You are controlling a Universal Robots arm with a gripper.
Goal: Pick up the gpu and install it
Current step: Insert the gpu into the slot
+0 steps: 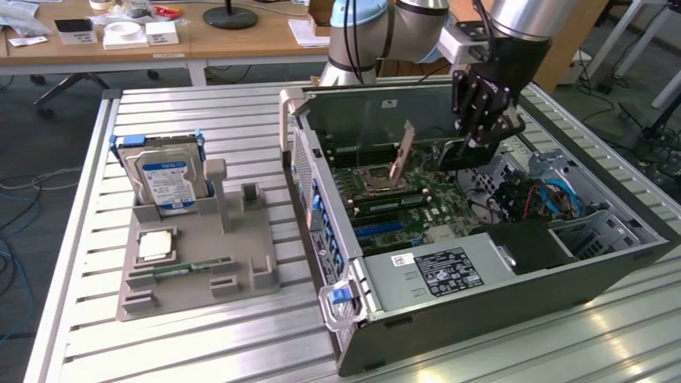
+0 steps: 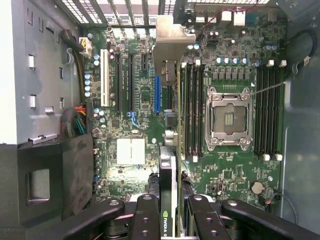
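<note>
Plainly, the gripper [image 1: 481,128] is clamped on the gpu [image 2: 166,220], holding it edge-on above the motherboard [image 2: 131,150] inside the open computer case [image 1: 511,295], in the upper right of the exterior frame. The card looks light and stiff, yet fragile. The flat shroud and board faces look the safest place to pinch, clear of the edge contacts and the metal bracket [image 2: 170,40].
</note>
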